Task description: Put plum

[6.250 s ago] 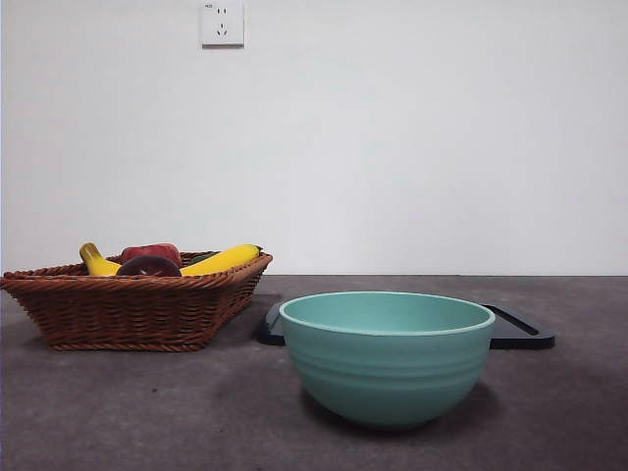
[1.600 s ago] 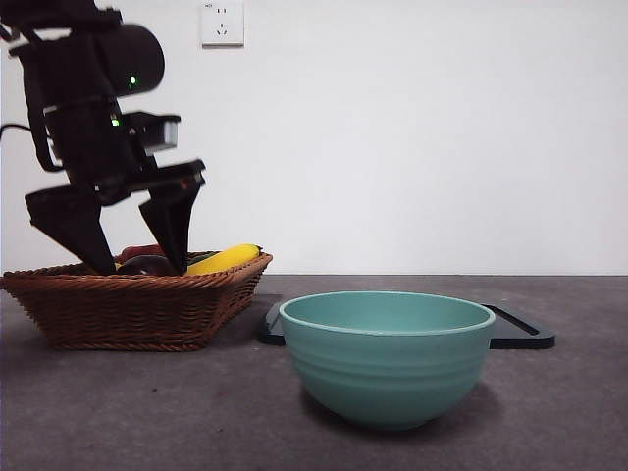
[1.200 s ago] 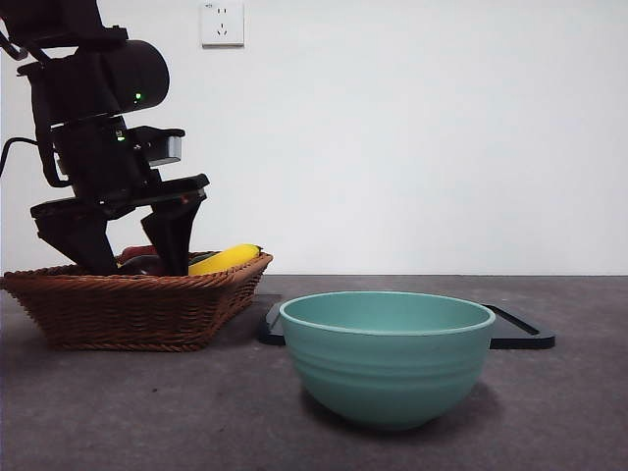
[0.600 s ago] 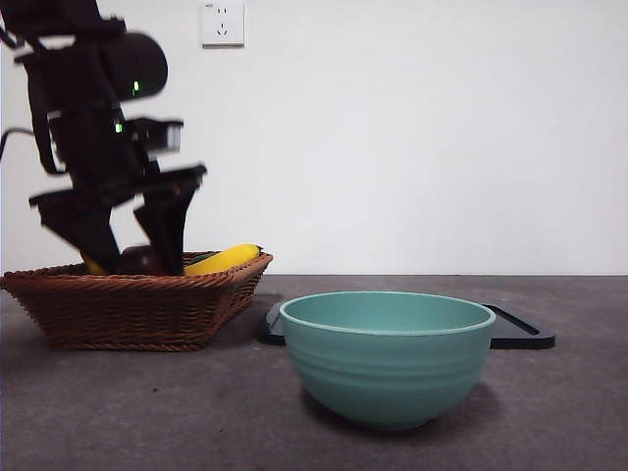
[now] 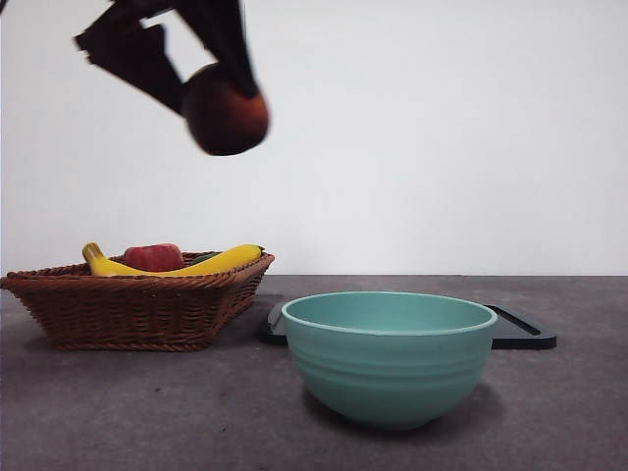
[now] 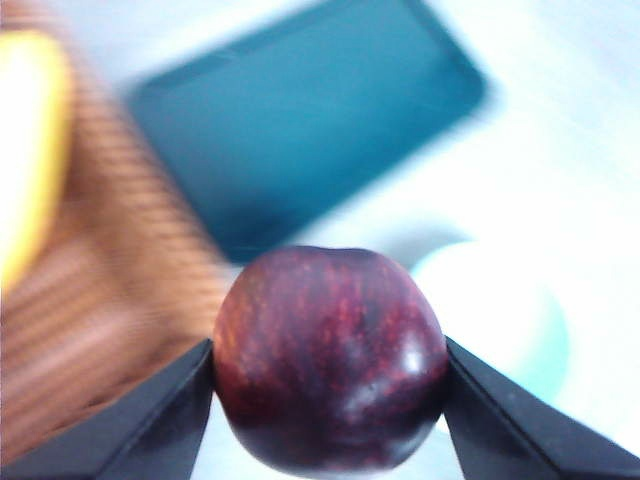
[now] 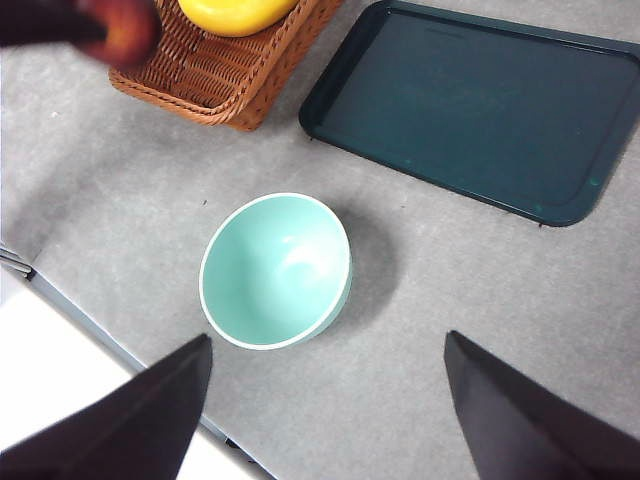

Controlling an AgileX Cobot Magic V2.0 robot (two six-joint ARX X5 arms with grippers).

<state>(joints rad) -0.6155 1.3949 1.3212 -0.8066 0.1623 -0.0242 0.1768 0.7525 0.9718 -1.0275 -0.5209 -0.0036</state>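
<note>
My left gripper [image 5: 206,83] is shut on the dark maroon plum [image 5: 226,114] and holds it high in the air, above the right end of the wicker basket [image 5: 132,309]. In the left wrist view the plum [image 6: 330,360] sits between the two jaws, sharp against a background blurred by motion. The plum also shows at a corner of the right wrist view [image 7: 125,28]. The teal bowl [image 5: 389,353] stands in front on the table, empty; it also shows in the right wrist view [image 7: 275,270]. My right gripper [image 7: 325,400] is open and empty, high above the table.
The basket holds a red apple-like fruit [image 5: 152,257] and yellow bananas [image 5: 221,260]. A dark flat tray [image 5: 520,331] lies behind the bowl, and shows in the right wrist view [image 7: 470,105]. The table's edge [image 7: 120,350] runs near the bowl.
My left gripper closed on the plum in the basket, then lifted it up and to the right, well clear of the basket. The other fruit stayed in the basket.
</note>
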